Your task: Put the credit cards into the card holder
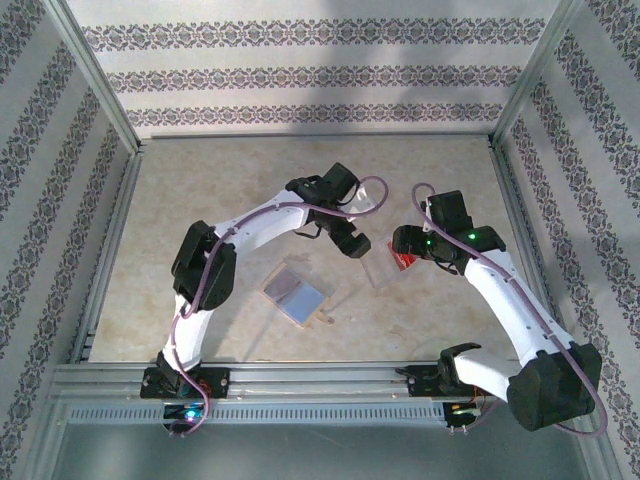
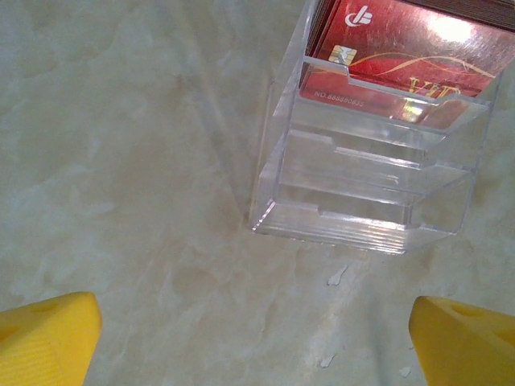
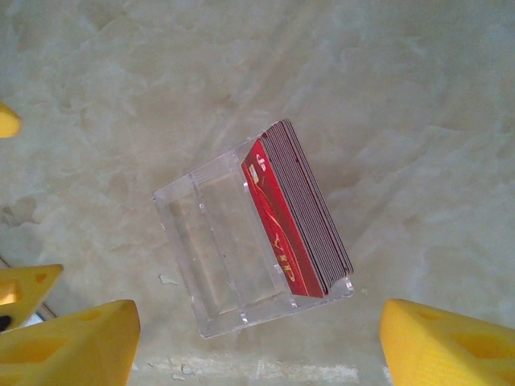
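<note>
All cards [image 3: 294,217] visible sit stacked on edge in the back slot of a clear stand [image 3: 211,269]. The holder [image 1: 293,293] lies open near the stand, to its left, with no red showing in it. Over the stand hover the left gripper [image 2: 257,334] and right gripper [image 3: 261,342], jaws apart and empty, so I judge every pick and insertion remains.

The beige marbled table [image 1: 200,190] bears an open tan card holder [image 1: 294,293]. Nearby stands a clear tiered rack [image 2: 362,201] of red credit cards [image 2: 402,48], white flecks [image 2: 336,277] beside it.
</note>
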Robot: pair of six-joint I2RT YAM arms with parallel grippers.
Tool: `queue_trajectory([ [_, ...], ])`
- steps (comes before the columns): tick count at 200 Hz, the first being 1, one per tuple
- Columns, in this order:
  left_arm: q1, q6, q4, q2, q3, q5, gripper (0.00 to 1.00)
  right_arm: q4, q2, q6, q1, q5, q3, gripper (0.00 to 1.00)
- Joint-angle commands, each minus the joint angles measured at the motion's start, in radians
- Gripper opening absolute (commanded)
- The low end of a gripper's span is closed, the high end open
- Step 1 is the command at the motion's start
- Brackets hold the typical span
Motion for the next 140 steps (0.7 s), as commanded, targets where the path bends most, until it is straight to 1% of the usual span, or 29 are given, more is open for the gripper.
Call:
queue_trajectory([
  [1, -0.028, -0.037, -0.083, 0.055, 0.084, -0.008, 0.98, -0.007, 0.022, -0.034, -0.006, 0.031, -0.008, 0.78],
  [24, -0.047, -0.033, -0.093, 0.097, 0.124, -0.022, 0.98, -0.006, 0.05, -0.055, -0.011, 0.042, -0.006, 0.77],
  [45, -0.057, -0.056, -0.114, 0.135, 0.158, -0.01, 0.98, -0.009, 0.083, -0.059, -0.012, 0.052, 0.001, 0.77],
  [72, -0.078, -0.046, -0.113, 0.156, 0.159, -0.019, 0.98, -0.004, 0.117, -0.062, -0.015, 0.058, -0.006, 0.77],
  [87, -0.08, -0.062, -0.121, 0.183, 0.18, -0.032, 0.95, 0.001, 0.137, -0.066, -0.016, 0.074, -0.01, 0.76],
  [140, -0.084, -0.073, -0.128, 0.239, 0.21, -0.041, 0.93, -0.002, 0.186, -0.08, -0.019, 0.111, 0.004, 0.75],
])
